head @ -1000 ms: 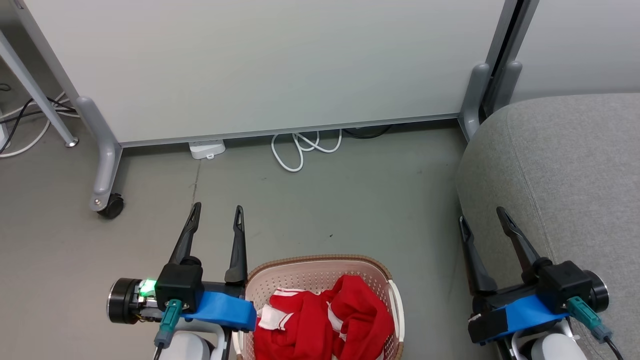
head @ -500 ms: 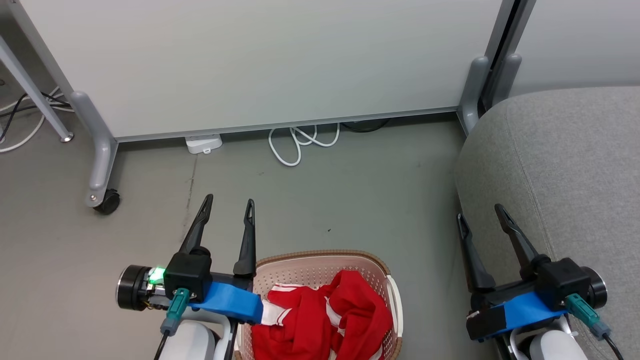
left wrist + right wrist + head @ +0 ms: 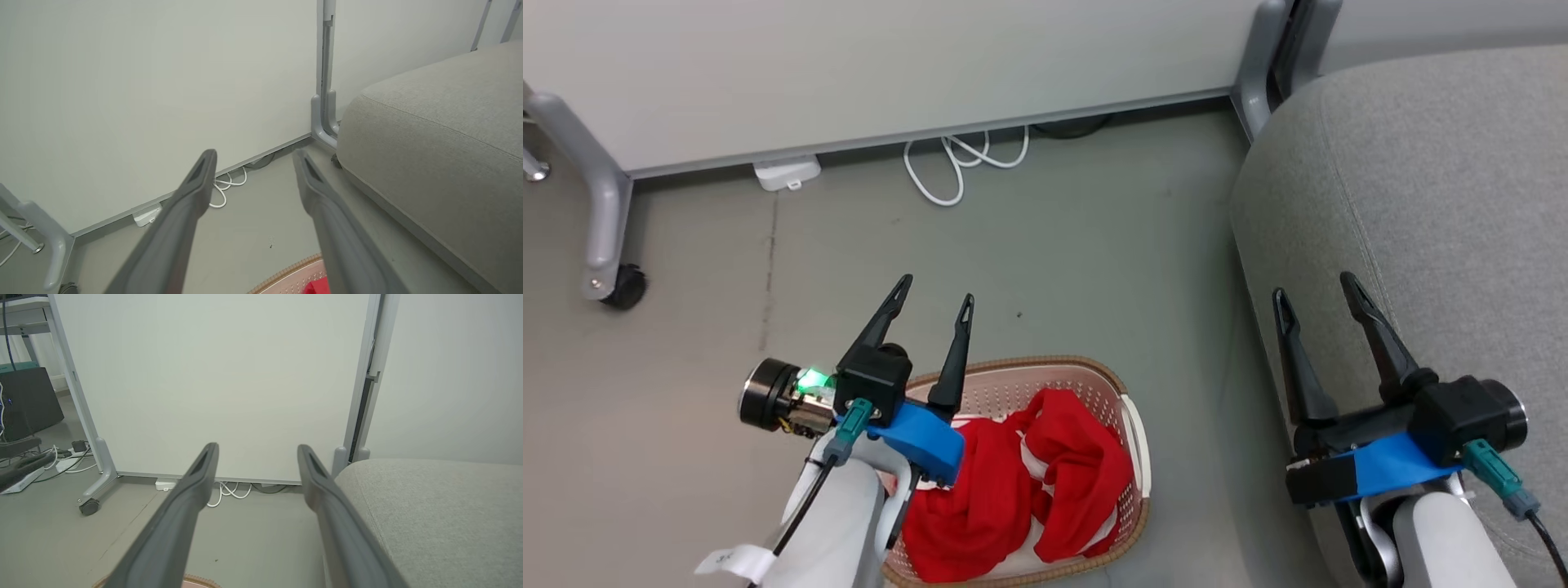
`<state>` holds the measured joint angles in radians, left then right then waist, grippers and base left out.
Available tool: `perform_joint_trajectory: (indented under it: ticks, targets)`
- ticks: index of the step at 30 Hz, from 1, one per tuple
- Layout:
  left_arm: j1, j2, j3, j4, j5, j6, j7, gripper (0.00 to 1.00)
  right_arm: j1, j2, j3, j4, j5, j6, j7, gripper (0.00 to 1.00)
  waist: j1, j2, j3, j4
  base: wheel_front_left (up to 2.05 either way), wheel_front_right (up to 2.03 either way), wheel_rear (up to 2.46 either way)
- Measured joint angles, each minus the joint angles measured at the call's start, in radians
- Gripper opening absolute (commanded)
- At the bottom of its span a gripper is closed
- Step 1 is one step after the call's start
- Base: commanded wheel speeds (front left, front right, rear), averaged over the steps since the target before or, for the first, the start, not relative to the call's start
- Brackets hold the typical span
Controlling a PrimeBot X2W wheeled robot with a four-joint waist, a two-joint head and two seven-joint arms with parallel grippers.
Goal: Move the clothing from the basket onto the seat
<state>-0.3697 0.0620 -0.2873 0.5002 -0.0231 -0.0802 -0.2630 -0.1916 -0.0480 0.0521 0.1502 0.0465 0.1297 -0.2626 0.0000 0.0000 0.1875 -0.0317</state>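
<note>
From my head, my left gripper (image 3: 935, 289) hangs wide and empty over the left rim of the basket (image 3: 1045, 362), which stands on the floor (image 3: 1094, 245) with the red clothing (image 3: 1013, 482) heaped inside. My right gripper (image 3: 1312, 286), also wide and empty, sits at the left edge of the seat (image 3: 1421, 204). From my left wrist, my spread fingers frame floor, with the basket's rim low down and the seat to the right. From my right wrist, my fingers are apart and the seat is on the right.

Clothing (image 3: 980, 506) is showing bright red with white stripes, basket (image 3: 1021, 388) is showing perforated cream, brown-rimmed, seat (image 3: 1421, 204) is looking light grey.
</note>
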Motion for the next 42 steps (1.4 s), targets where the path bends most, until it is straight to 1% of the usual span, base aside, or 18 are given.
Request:
perform_joint_trajectory:
  ticks: [10, 18, 26, 29, 34, 42]
  targets:
    - [-0.162, 0.044, -0.087, 0.217, 0.052, -0.031, 0.0, 1.0, -0.086, -0.001, -0.002, -0.043, 0.02, 0.001, 0.0, 1.0, 0.0001, 0.0, 0.158, -0.077, 0.0, 0.0, 0.0]
    - [-0.278, 0.072, -0.179, 0.425, 0.099, -0.043, 0.0, 1.0, -0.139, -0.001, 0.002, -0.067, 0.052, 0.001, 0.0, 1.0, 0.0002, 0.0, 0.287, -0.136, 0.0, 0.0, 0.0]
    - [-0.383, 0.09, -0.262, 0.633, 0.135, -0.044, 0.004, 1.0, -0.192, -0.001, 0.002, -0.093, 0.064, 0.001, 0.0, 1.0, 0.0002, 0.0, 0.404, -0.177, 0.0, 0.0, 0.0]
    - [-0.416, 0.094, -0.302, 0.701, 0.158, -0.046, 0.035, 1.0, -0.203, -0.001, 0.001, -0.099, 0.064, 0.001, 0.0, 1.0, 0.0002, 0.0, 0.442, -0.187, 0.0, 0.0, 0.0]
    - [-0.456, 0.095, -0.36, 0.755, 0.172, -0.05, 0.084, 1.0, -0.225, -0.001, 0.0, -0.111, 0.065, 0.001, 0.0, 1.0, 0.0001, 0.0, 0.5, -0.197, 0.0, 0.0, 0.0]
    - [-0.482, 0.114, -0.4, 0.783, 0.128, -0.05, 0.241, 1.0, -0.247, -0.001, -0.001, -0.125, 0.072, 0.001, 0.0, 1.0, 0.0001, 0.0, 0.572, -0.211, 0.0, 0.0, 0.0]
